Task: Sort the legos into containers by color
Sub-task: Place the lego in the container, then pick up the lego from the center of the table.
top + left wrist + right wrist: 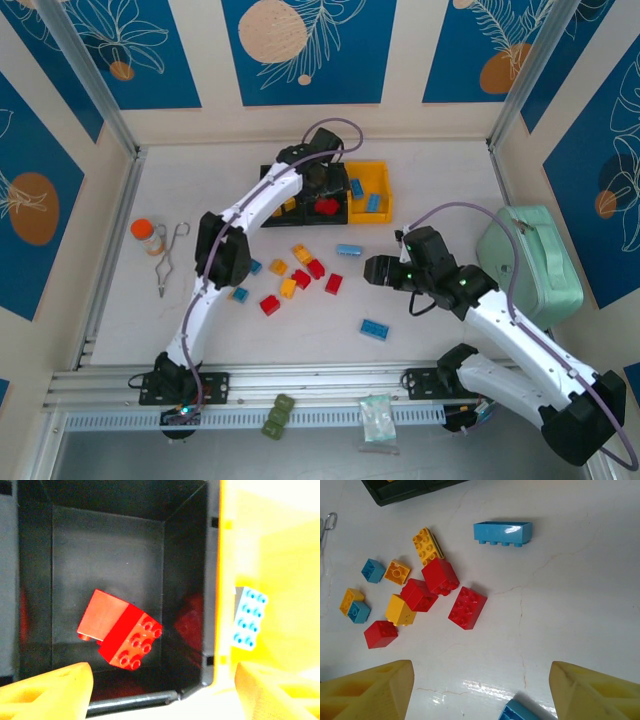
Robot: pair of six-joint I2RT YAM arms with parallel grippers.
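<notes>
The red legos point(122, 637) lie tilted on the floor of the middle black container point(107, 545). A light blue brick point(249, 619) sits in the yellow container point(270, 555) joined to its side. The left gripper point(162, 674) hangs over the black container, its fingers spread wide with nothing between them. The loose legos point(427, 592), red, yellow-orange and blue, lie clustered on the table point(580, 605) below the right gripper point(481, 669), whose jaws are likewise parted and empty.

Legos point(466, 607) and containers point(187, 555) look like glossy plastic; the tabletop point(580, 610) is smooth, shiny.
</notes>
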